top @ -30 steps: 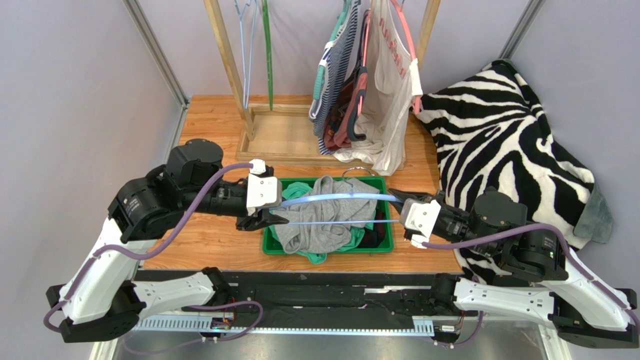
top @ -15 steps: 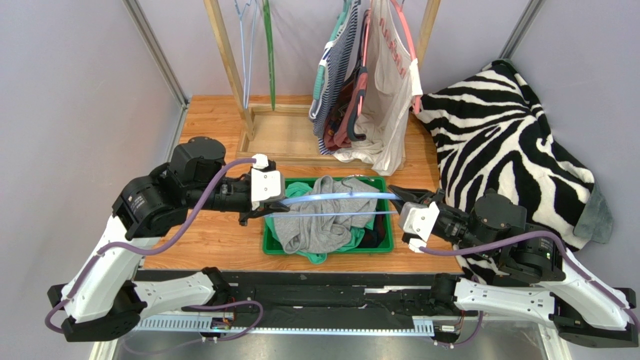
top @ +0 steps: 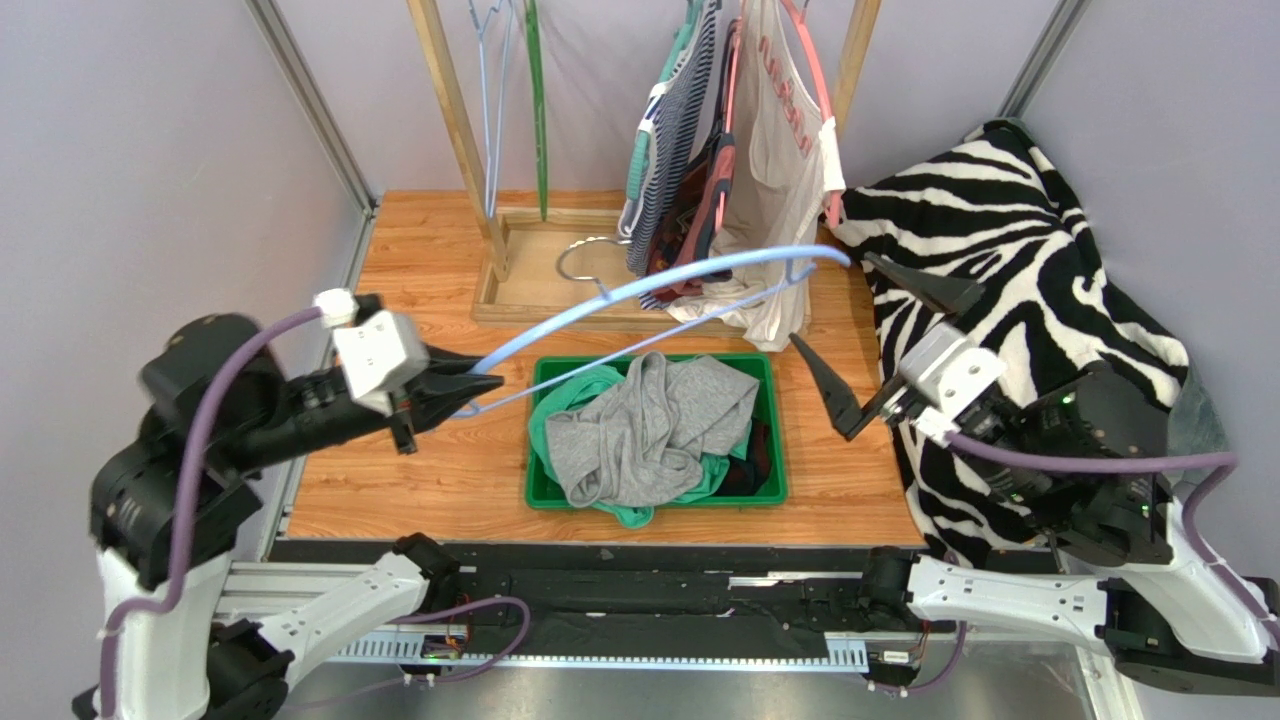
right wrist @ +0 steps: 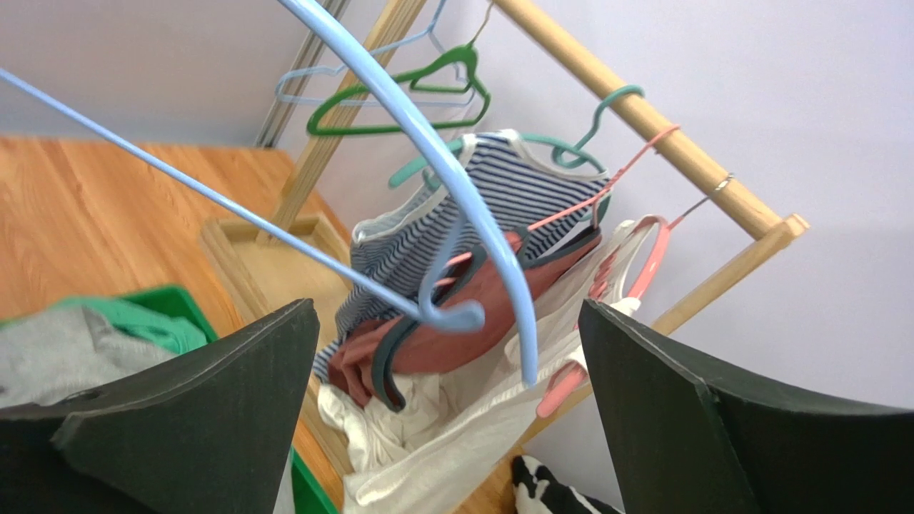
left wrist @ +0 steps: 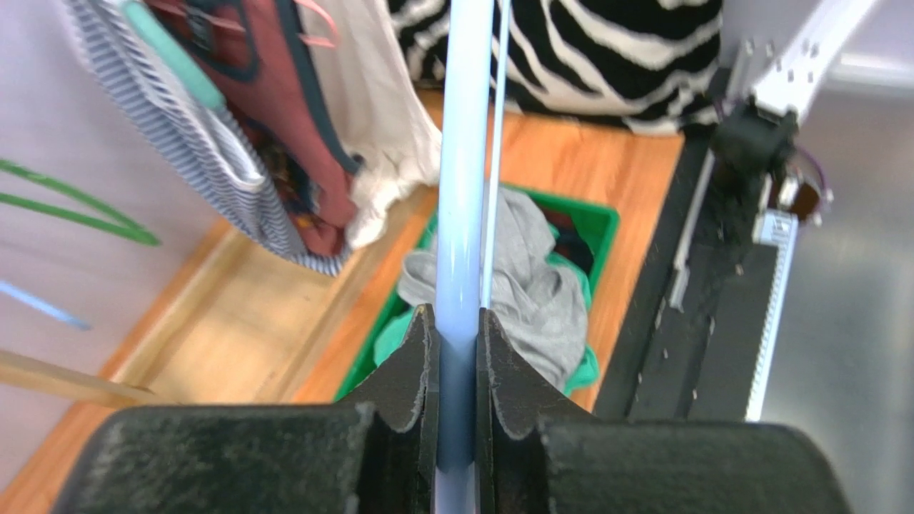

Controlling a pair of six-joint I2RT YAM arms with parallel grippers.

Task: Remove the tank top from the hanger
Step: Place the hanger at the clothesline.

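While pinched at one end between the clenched left fingers (top: 451, 395), slants up and rightward as a bare light-blue hanger (top: 661, 279), held high above the green bin (top: 759, 500). In the left wrist view, gripped on the thick bar with both black pads pressed against it and the thin lower wire running just beside. Ends, in the top view, in front of the white garment (top: 781, 180) hanging on the wooden rack (top: 455, 120) at the back of the counter (top: 421, 465); impossible to tell whether touching it. Down in the bin, crumpled and free of the hanger: the grey tank top (top: 646, 428), lying on a teal garment (top: 598, 378) and touching neither set of fingers. Over by the zebra-striped blanket (top: 1037, 255), spread wide and grasping nothing: the right fingers (top: 834, 305), near the hanger's far end but apart from it. Through the right wrist camera, framed between the two parted black pads: the hanger's curved end, with a striped top (right wrist: 397, 252) and a maroon top (right wrist: 504, 311) on the rack behind it.
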